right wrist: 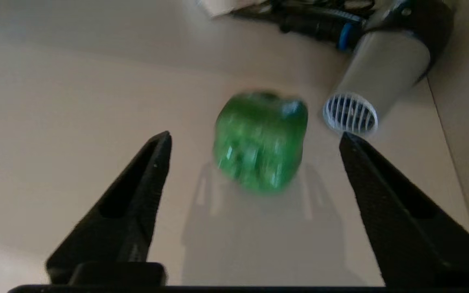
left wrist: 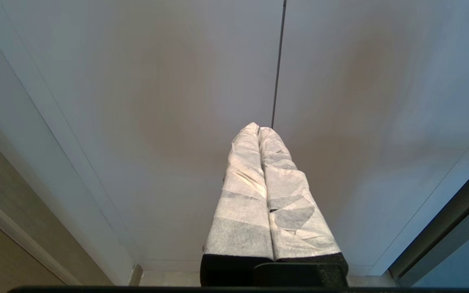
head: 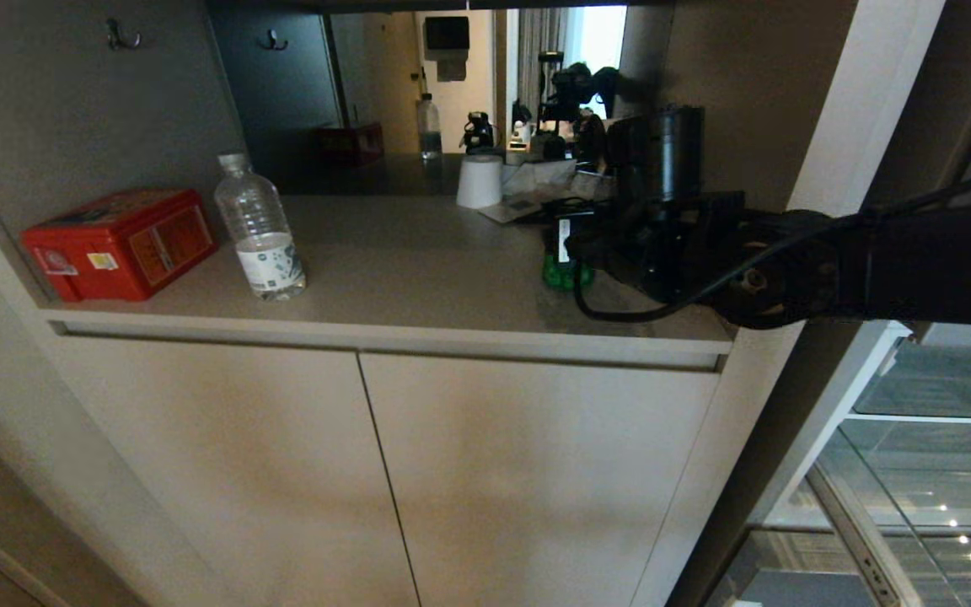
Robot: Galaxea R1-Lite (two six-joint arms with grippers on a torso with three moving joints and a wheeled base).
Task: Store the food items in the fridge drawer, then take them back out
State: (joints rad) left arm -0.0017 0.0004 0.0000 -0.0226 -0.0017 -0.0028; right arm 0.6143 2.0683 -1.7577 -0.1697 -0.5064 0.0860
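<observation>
A glossy green bell pepper [right wrist: 261, 142] lies on the beige counter [head: 418, 270]. In the head view only a sliver of the pepper [head: 565, 275] shows under the right arm [head: 789, 261], which reaches in from the right. My right gripper [right wrist: 255, 136] is open, its black fingers [right wrist: 136, 195] wide on either side of the pepper and not touching it. My left gripper [left wrist: 257, 129] is shut with nothing in it, its white-wrapped fingers facing the cabinet doors. The fridge drawer appears as a clear bin with a side rail [head: 915, 514] at the lower right.
A red tin box [head: 119, 243] and a clear water bottle [head: 260, 228] stand at the counter's left. A white cup [head: 480, 180] and cables sit at the back. A grey hair dryer [right wrist: 381, 77] lies just beyond the pepper. A glass shelf [head: 941, 384] shows above the bin.
</observation>
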